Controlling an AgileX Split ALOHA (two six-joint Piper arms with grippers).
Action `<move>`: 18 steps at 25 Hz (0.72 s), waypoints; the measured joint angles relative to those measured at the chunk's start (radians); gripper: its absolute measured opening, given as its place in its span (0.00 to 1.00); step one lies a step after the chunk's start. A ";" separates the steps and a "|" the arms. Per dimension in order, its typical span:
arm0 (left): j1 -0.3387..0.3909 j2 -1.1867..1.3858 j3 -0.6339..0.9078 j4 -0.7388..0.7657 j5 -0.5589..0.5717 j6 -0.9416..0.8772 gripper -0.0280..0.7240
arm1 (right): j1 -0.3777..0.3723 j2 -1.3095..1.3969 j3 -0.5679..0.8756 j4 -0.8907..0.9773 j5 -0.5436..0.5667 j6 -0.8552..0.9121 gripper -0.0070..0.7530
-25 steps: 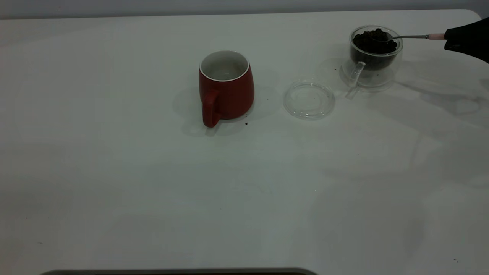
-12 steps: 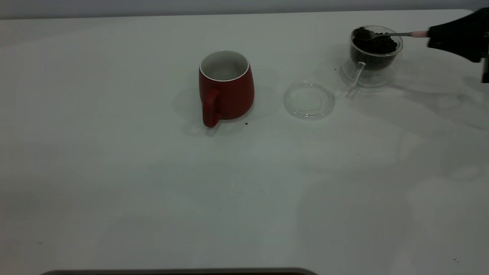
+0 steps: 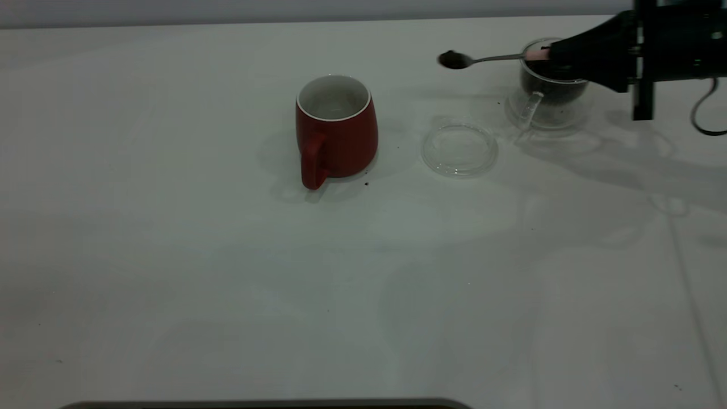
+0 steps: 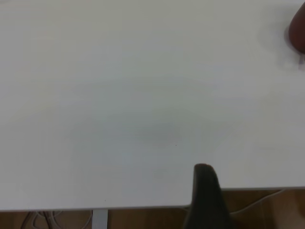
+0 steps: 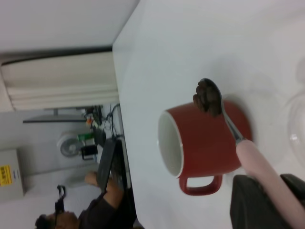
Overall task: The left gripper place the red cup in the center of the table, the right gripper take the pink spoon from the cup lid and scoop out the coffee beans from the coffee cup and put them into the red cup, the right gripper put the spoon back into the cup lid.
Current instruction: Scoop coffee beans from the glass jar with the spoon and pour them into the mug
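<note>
right gripper: I see it over the coffee cup, fingers clamped on the pink spoon by its pink handle.
spoon: held level above the table, bowl poking out past the coffee cup toward the red cup, between the two and well clear of the lid.
right wrist view only: coffee beans heaped in the spoon bowl; from outside the bowl just looks dark. It also shows a person past the table edge.
exterior view, and partly at the right wrist view's edge: lid flat on the table between red cup and coffee cup, touching neither.
red cup: upright near table centre, white inside, handle facing the camera.
left gripper: out of the exterior view; in the left wrist view I get one dark finger at the table edge, can't tell how the fingers stand. Red cup is a sliver at that view's edge.
count: 1 red cup, 1 coffee cup, 1 lid, 1 spoon.
</note>
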 joint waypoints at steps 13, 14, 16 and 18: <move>0.000 0.000 0.000 0.000 0.000 0.001 0.79 | 0.177 0.000 0.000 0.090 0.000 -0.005 0.15; 0.000 0.000 0.000 0.000 0.000 0.001 0.79 | 0.187 0.000 0.000 0.095 0.000 -0.007 0.15; 0.000 0.000 0.000 0.000 0.000 0.001 0.79 | 0.204 0.000 0.000 0.110 0.000 -0.012 0.15; 0.000 0.000 0.000 0.000 0.000 0.001 0.79 | 0.222 0.000 0.000 0.125 0.000 -0.024 0.15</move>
